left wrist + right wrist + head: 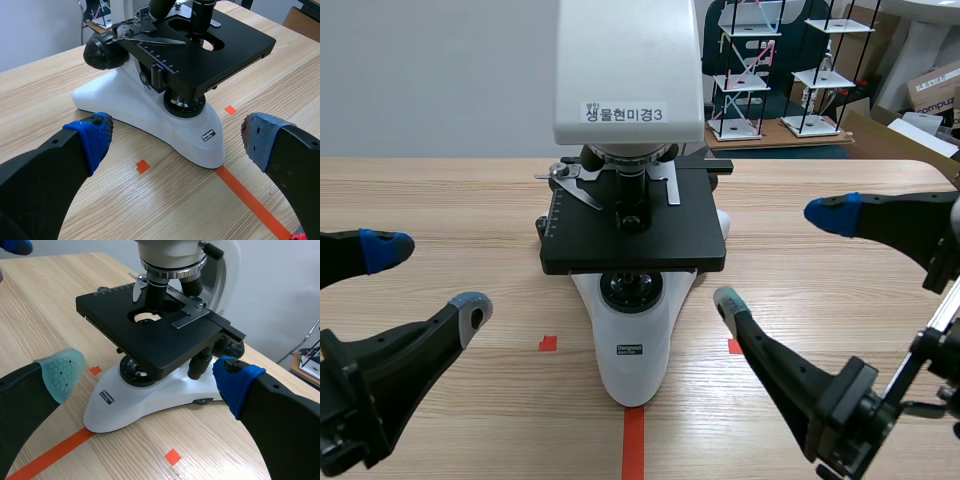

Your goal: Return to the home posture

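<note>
One microscope (pixel 632 345) stands mid-worktop (pixel 440 210), its white foot meeting the end of the orange-red tape line, with two small tape squares flanking it. Two arms: the left arm (pixel 390 365) is low on its side, jaws wide apart on nothing, and the right arm (pixel 850 400) mirrors it, jaws spread too. The worktop is pale wood grain, with a white wall behind. Rod-frame models (pixel 750 70) and a cardboard box (pixel 932 90) sit at the back.

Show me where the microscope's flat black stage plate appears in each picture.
Scene view: flat black stage plate at centre.
Left wrist view: stage plate ahead of the open left gripper.
Right wrist view: stage plate ahead of the open right gripper.
Shared landmark: orange-red tape line at the white base.
</note>
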`<state>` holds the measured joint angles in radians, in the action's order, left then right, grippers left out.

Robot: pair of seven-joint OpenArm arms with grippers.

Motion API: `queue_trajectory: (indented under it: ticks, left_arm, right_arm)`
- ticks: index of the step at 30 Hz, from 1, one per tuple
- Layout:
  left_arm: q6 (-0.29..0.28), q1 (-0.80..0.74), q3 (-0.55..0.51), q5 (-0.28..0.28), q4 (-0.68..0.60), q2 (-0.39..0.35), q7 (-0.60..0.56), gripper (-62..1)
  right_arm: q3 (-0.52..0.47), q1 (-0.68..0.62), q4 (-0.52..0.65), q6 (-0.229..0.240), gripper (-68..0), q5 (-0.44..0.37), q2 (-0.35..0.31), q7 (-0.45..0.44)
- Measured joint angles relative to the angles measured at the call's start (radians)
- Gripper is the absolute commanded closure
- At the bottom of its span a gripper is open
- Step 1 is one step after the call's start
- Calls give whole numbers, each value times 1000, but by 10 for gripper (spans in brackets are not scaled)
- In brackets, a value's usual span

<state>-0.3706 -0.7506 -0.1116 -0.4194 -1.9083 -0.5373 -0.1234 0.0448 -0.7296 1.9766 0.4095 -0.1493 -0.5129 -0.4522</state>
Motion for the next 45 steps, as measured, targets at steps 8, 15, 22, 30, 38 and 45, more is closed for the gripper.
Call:
queue_trajectory:
  ticks: [8, 15, 22, 30, 38, 45]
  left_arm:
    - [0, 0, 0, 0, 0, 0, 0, -542]
    - [0, 0, 0, 0, 0, 0, 0, -542]
    - [0, 0, 0, 0, 0, 0, 0, -542]
    - [0, 0, 0, 0, 0, 0, 0, -542]
    - [0, 0, 0, 0, 0, 0, 0, -542]
    - [0, 0, 0, 0, 0, 0, 0, -542]
  right_arm:
    - [0, 1, 0, 2, -564, 0, 0, -12]
    - [0, 1, 0, 2, -562, 0, 0, -38]
    - [0, 1, 0, 2, -562, 0, 0, -38]
    - [0, 1, 0, 2, -562, 0, 0, -37]
    - [0, 1, -1, 2, -559, 0, 0, -19]
    - [0, 1, -1, 2, -559, 0, 0, -19]
